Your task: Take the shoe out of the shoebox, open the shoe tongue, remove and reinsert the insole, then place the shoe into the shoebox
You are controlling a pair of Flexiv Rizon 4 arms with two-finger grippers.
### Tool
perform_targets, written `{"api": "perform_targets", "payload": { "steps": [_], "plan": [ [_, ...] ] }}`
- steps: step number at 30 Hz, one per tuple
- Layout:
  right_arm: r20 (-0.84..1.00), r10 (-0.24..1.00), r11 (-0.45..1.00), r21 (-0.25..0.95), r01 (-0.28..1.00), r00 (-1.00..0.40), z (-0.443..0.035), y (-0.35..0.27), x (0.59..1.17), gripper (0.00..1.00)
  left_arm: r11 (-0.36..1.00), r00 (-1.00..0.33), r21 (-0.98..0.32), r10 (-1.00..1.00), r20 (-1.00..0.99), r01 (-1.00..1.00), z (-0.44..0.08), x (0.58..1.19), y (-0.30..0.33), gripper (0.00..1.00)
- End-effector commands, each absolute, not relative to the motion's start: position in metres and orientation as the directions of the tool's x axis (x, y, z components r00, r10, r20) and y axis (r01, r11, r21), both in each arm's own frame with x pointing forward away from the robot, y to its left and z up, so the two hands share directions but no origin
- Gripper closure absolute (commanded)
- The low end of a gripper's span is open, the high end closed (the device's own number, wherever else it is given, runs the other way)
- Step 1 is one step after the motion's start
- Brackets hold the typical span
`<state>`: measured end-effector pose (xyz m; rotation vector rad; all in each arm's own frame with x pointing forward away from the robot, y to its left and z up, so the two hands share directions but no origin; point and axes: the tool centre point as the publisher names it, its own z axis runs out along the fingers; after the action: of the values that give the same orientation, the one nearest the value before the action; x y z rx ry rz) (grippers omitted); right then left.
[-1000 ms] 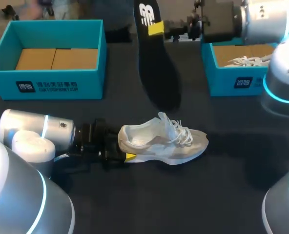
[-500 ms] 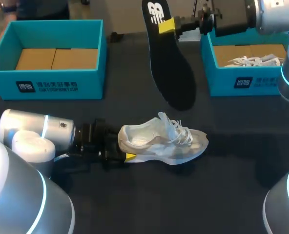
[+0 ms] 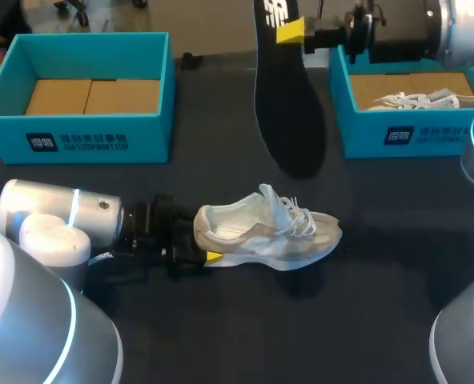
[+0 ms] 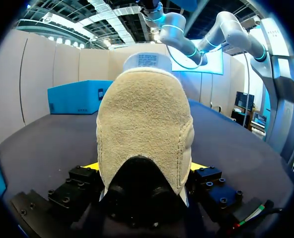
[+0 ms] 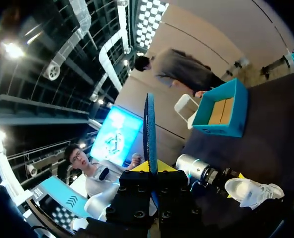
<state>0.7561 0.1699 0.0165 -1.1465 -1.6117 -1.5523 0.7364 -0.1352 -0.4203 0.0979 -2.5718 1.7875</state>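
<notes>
Pale grey-white mesh trainer [image 3: 265,228], beige suede heel patch, white laces loose over the tongue. It stands upright on its sole mid-table, somewhat nearer the near edge, with the heel toward the left edge and the toe toward the right. In the left wrist view the suede heel [image 4: 144,134] fills the space between my fingers.

The insole [image 3: 289,104] is black with a white mark at its heel end. It hangs toe-down and nearly vertical in the air over the far edge, between the two teal shoeboxes. From the right wrist it shows edge-on [image 5: 149,129].

My left arm lies low along the table [image 3: 365,304] from the left edge. The left gripper [image 3: 198,240] is clamped on the trainer's heel from both sides. My right arm comes in high from the far right corner, roughly level, and the right gripper [image 3: 291,32] is pinched on the insole near its heel end.

The left shoebox [image 3: 85,136] is at the far left corner and shows a cardboard floor. The right shoebox [image 3: 381,136] is at the far right corner and holds a second white shoe [image 3: 413,98].

Hidden or cut off:
- The insole's heel end is cut off.
- My left gripper's far finger is behind the heel.
- The toe cannot be seen from the left wrist.
</notes>
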Motion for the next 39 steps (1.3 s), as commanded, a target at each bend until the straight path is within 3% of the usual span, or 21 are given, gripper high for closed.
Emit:
{"api": "perform_targets", "payload": {
  "steps": [1, 10, 11, 15, 39],
  "plan": [
    [0.882, 0.198, -0.113, 0.455, 0.883, -0.428, 0.024, 0.168, 0.738, 1.0, 0.349, -0.998, -0.935, -0.047, 0.042, -0.056, -0.42, 0.736, -0.135, 1.0],
    [0.876, 0.211, -0.126, 0.463, 0.877, -0.433, 0.032, 0.175, 0.715, 1.0, 0.349, -0.998, -0.935, -0.047, 0.042, -0.056, -0.42, 0.736, -0.135, 1.0],
    [0.833, 0.215, -0.096, 0.537, 0.838, -0.509, 0.032, 0.18, 0.707, 1.0, 0.349, -0.998, -0.935, -0.047, 0.042, -0.056, -0.42, 0.736, -0.135, 1.0],
    [0.823, 0.221, -0.095, 0.552, 0.829, -0.523, 0.027, 0.188, 0.7, 1.0, 0.349, -0.998, -0.935, -0.047, 0.042, -0.056, -0.42, 0.736, -0.135, 1.0],
    [0.8, 0.254, -0.064, 0.575, 0.816, -0.543, 0.015, 0.199, 0.664, 1.0, 0.349, -0.998, -0.935, -0.047, 0.042, -0.056, -0.42, 0.736, -0.135, 1.0]
  ]
}}
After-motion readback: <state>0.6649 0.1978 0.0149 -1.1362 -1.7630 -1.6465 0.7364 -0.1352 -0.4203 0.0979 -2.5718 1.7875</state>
